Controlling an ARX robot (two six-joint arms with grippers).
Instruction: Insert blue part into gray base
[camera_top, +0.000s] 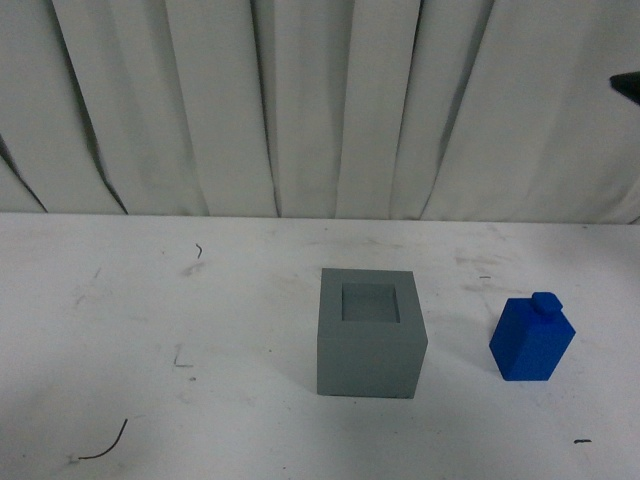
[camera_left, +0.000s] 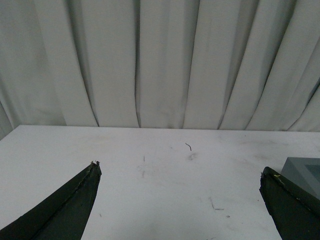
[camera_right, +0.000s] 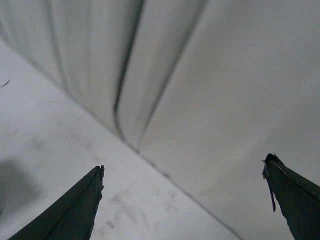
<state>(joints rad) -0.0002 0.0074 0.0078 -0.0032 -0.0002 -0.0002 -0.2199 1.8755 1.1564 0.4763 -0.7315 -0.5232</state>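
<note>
the gray base (camera_top: 368, 335) was seen on the white table (camera_top: 150, 320), recess up, with the blue part (camera_top: 533, 340) set apart to its right — knob on top. the left gripper (camera_left: 180, 169) and right gripper (camera_right: 185, 163) were both shown spread wide.

The recessed base (camera_top: 368, 345) stands mid-surface (camera_top: 250, 290); the knobbed part (camera_top: 532, 340) stands to its right, apart from it. A curtain (camera_top: 300, 100) hangs behind both.

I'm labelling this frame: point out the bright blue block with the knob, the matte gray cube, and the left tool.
Bright blue block with the knob (camera_top: 540, 355): front view, front face.
Matte gray cube (camera_top: 366, 355): front view, front face.
Left tool (camera_left: 179, 169): left wrist view, midway between its fingertips.
</note>
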